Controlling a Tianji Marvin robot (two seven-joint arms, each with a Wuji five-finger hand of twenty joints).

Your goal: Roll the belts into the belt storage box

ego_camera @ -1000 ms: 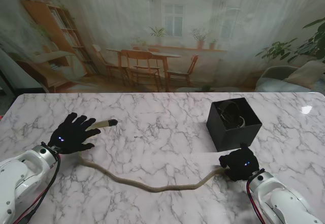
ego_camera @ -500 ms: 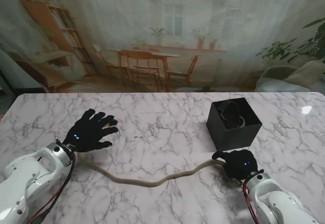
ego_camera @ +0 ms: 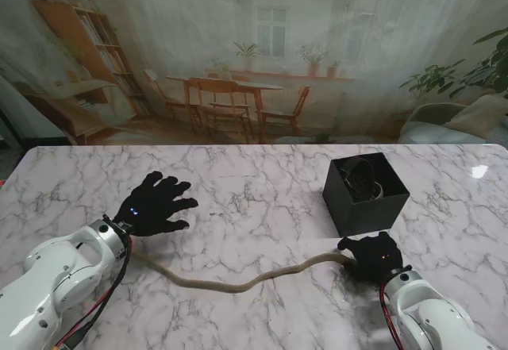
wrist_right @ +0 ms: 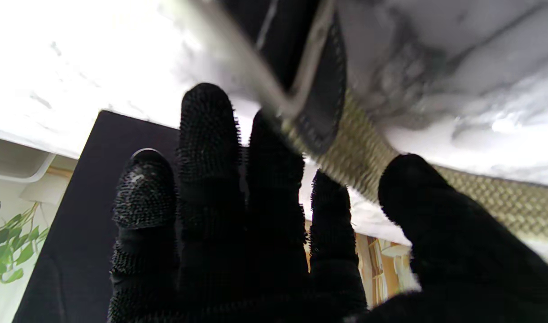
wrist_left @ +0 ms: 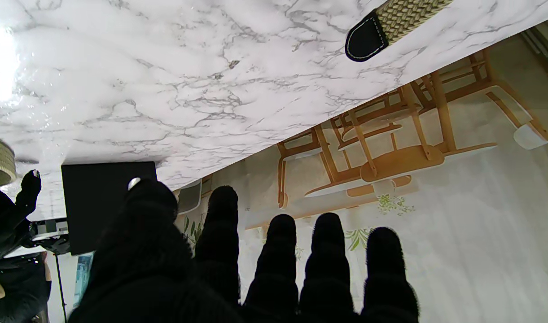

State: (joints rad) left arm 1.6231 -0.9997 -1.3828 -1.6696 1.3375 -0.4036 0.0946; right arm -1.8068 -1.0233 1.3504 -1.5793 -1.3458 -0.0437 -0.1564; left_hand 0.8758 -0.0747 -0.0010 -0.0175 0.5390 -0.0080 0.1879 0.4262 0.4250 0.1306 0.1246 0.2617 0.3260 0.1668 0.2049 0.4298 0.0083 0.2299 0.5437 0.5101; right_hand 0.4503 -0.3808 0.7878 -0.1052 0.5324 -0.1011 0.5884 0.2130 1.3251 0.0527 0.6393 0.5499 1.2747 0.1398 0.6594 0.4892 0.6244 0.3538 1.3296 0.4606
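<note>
Here, on the white marble table [ego_camera: 254, 183], a long woven tan belt [ego_camera: 238, 282] lies in a loose wave across the side nearer to me, running from under the left hand [ego_camera: 155, 205] over to the right hand [ego_camera: 371, 256]. The left hand, in a black glove, is spread flat with its fingers apart above the belt's left end and has hold of nothing; in the left wrist view its fingers [wrist_left: 278, 255] stand straight and separate, and the belt's black leather tip [wrist_left: 366, 38] lies free on the marble, apart from them. The right hand sits at the belt's other end, just nearer to me than the black box [ego_camera: 365, 194]. In the right wrist view the black strap end with its metal buckle [wrist_right: 300, 72] lies against the fingertips [wrist_right: 274, 148], with the woven band passing between the thumb and the other fingers; the fingers look only partly curled, and I cannot tell whether they truly clamp the belt or merely touch it. The box stands upright and open on the right part of the table, and a dark rolled belt [ego_camera: 361, 177] sits inside it. The tan belt is wholly outside the box, unrolled, its right end near the box's nearer wall.
</note>
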